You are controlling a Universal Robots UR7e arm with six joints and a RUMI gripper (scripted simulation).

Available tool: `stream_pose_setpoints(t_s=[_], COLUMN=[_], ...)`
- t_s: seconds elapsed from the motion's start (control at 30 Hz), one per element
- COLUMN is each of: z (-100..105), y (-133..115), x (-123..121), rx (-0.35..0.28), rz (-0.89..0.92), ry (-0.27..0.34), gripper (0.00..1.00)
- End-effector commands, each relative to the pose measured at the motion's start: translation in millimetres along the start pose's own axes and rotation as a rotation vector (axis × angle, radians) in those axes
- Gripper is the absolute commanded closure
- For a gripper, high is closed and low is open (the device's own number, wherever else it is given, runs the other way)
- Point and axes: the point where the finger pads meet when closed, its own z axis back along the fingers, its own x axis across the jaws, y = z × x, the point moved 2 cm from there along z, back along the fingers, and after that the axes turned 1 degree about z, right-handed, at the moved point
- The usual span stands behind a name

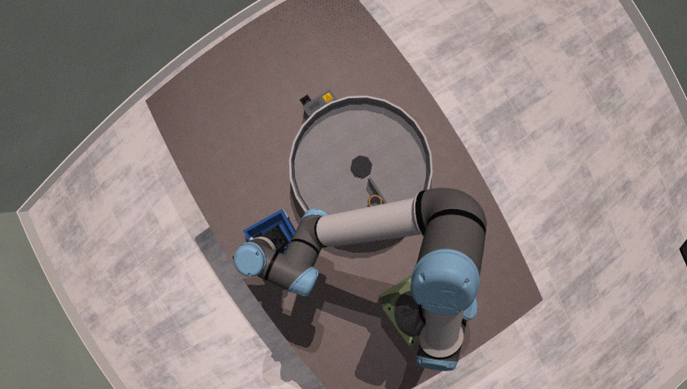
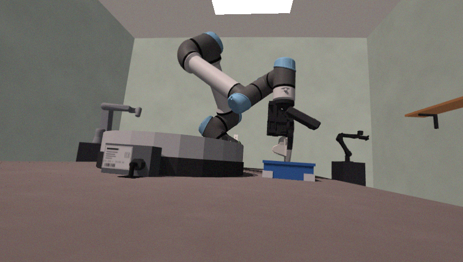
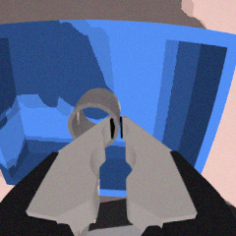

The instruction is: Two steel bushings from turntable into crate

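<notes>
In the wrist view my gripper (image 3: 117, 117) is shut on the wall of a grey steel bushing (image 3: 94, 115), a short open ring held at the fingertips over the inside of the blue crate (image 3: 147, 84). From the side, the gripper (image 2: 287, 152) hangs straight down with its tips at the rim of the crate (image 2: 288, 169). From above, the crate (image 1: 268, 228) sits beside the round grey turntable (image 1: 360, 151) and my wrist covers part of it. One orange-rimmed bushing (image 1: 374, 200) lies on the turntable near my forearm.
A grey bar (image 1: 373, 185) lies on the turntable by its dark hub (image 1: 360, 166). A control box (image 2: 130, 159) is fixed to the turntable's side. My base stands on a green mount (image 1: 399, 308). A small dark arm on a pedestal (image 2: 349, 162) stands beyond the crate.
</notes>
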Motion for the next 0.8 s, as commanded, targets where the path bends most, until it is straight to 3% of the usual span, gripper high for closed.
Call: stream_pose_setpoints(t_s=[0.0,0.77], z=[-1.0,-3.8], y=[0.1,0.1], x=[0.3,0.3], rx=[0.001,0.001], rz=[0.000,0.000], ry=[-0.001,-0.001], gripper=[1.00,1.00])
